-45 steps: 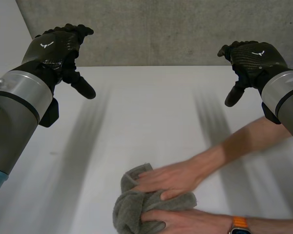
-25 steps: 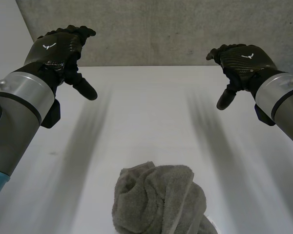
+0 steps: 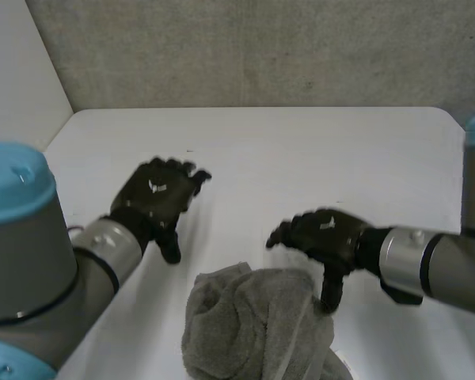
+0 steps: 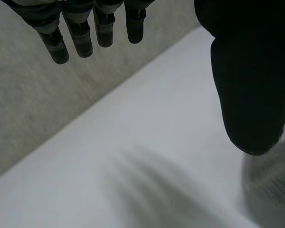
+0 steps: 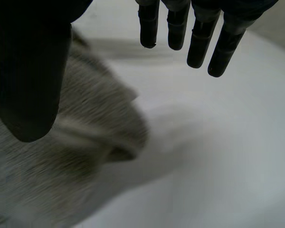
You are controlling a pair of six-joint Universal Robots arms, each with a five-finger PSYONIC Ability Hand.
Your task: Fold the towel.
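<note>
At the white desk's [image 3: 301, 150] near edge, a crumpled grey towel [image 3: 253, 324] lies flanked by left hand [image 3: 158, 198] and right hand [image 3: 324, 233], both spread wide, empty.

Towel [image 3: 253, 328]: heaped on the surface [image 3: 301, 150], near edge, centre.
Left hand [image 3: 157, 202]: left of and beyond towel, apart.
Right hand [image 3: 324, 236]: over towel's far right edge.
Wall [image 3: 261, 47]: behind surface.
</note>
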